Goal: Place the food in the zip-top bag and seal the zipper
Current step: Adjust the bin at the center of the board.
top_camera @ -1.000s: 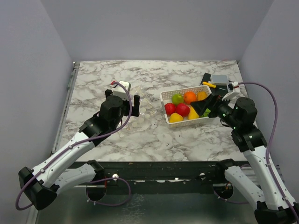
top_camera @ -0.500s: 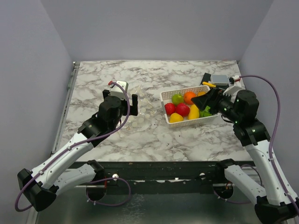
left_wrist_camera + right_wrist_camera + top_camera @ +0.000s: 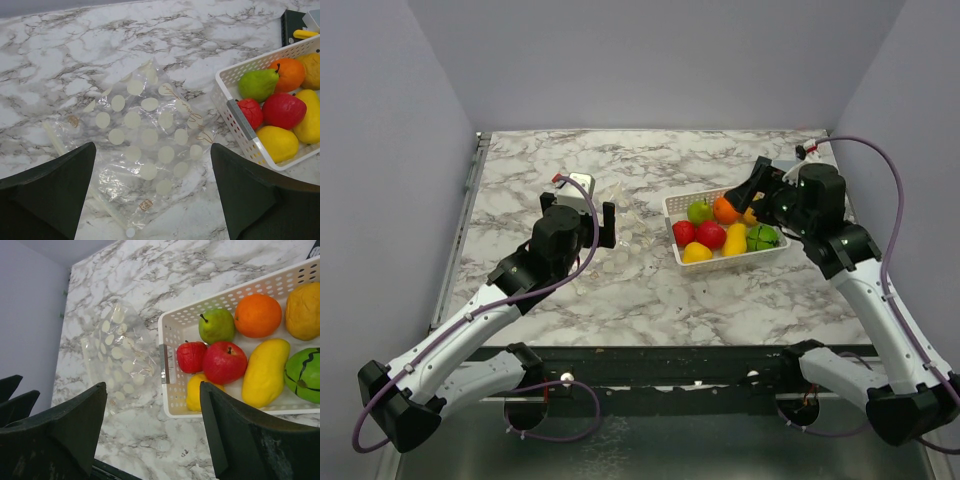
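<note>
The zip-top bag (image 3: 630,236), clear with pale dots, lies flat on the marble table left of the white basket (image 3: 672,204). It also shows in the left wrist view (image 3: 145,145) and the right wrist view (image 3: 117,352). The zipper (image 3: 109,213) runs along the bag's near-left edge. The food sits in the basket: green pear (image 3: 699,211), orange (image 3: 725,208), red apple (image 3: 711,234), lemon (image 3: 697,252), mango (image 3: 263,371), green melon (image 3: 761,237). My left gripper (image 3: 592,226) (image 3: 152,147) is open and empty above the bag. My right gripper (image 3: 748,196) (image 3: 152,385) is open and empty, raised over the basket's far right side.
A black item (image 3: 292,22) with a yellow pen-like piece (image 3: 302,34) lies behind the basket at the back right. Grey walls close the table on three sides. The near table edge (image 3: 125,470) shows below the right gripper.
My right gripper has moved slightly back from the basket's right end, uncovering the green melon. My left gripper has barely moved.
</note>
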Available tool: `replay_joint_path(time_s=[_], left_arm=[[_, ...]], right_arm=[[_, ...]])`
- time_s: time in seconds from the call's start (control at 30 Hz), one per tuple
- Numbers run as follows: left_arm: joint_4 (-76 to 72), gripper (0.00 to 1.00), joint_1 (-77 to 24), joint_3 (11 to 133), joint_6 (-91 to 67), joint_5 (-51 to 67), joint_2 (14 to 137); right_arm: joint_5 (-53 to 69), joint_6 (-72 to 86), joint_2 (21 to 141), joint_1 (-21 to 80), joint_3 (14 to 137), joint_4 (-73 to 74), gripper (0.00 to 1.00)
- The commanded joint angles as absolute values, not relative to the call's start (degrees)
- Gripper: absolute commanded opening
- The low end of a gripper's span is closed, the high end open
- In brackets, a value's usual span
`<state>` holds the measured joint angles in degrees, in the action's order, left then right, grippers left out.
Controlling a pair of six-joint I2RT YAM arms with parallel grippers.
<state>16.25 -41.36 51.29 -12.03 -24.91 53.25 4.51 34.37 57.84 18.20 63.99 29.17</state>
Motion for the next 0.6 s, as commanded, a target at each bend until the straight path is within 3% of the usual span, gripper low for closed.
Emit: replay_joint_path(time_s=[0.0,0.57], left_arm=[[17.4,0.99,-41.2,51.3,-12.9,-26.1,53.0],[18.7,0.99,-41.2,51.8,-13.8,-25.0,52.3]], right_arm=[[-6.1,35.9,61.5,20.6,67.3,30.8,0.79],[-24.3,41.5,83.4,24.1,77.6,31.3,0.79]])
